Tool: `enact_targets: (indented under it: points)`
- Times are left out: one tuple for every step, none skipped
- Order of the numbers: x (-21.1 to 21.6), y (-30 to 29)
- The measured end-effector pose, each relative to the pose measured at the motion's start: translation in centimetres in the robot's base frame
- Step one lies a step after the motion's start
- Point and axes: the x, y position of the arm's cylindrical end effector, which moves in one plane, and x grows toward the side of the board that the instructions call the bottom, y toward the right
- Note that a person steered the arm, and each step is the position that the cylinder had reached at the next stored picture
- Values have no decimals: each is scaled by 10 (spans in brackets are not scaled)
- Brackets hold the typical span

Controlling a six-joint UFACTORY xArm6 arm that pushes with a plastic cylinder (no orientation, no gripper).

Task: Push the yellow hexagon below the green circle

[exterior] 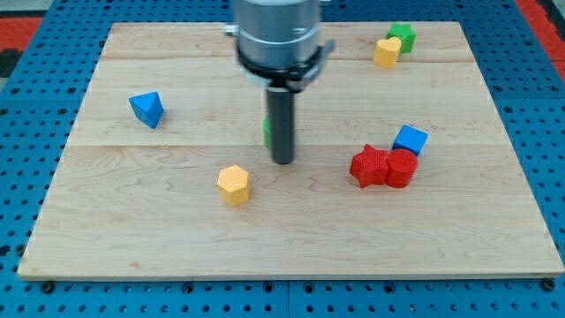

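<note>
Rod-shaped, the end effector has no jaws to open or close and holds nothing; my tip [282,162] rests on the counter [177,238] near the middle. Going from the view's left: a blue triangular block [146,109] sits well apart from everything. The yellow hexagon [234,185] lies down and to the left of my tip, near but not touching. A green block [266,132], mostly hidden behind the rod, shows only a sliver. Right of centre, two red blocks [383,167] touch each other, with a blue cube [410,140] just behind them. At the top right, a yellow block [386,52] touches a green block [403,36].
</note>
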Motion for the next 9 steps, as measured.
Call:
enact_targets:
  points:
    - [-30,-15]
    - [-55,-114]
    - [-62,-166]
    - [-58,-133]
    - [-58,-131]
    - [-58,-126]
    - [-59,-122]
    - [-68,-122]
    - [-72,-122]
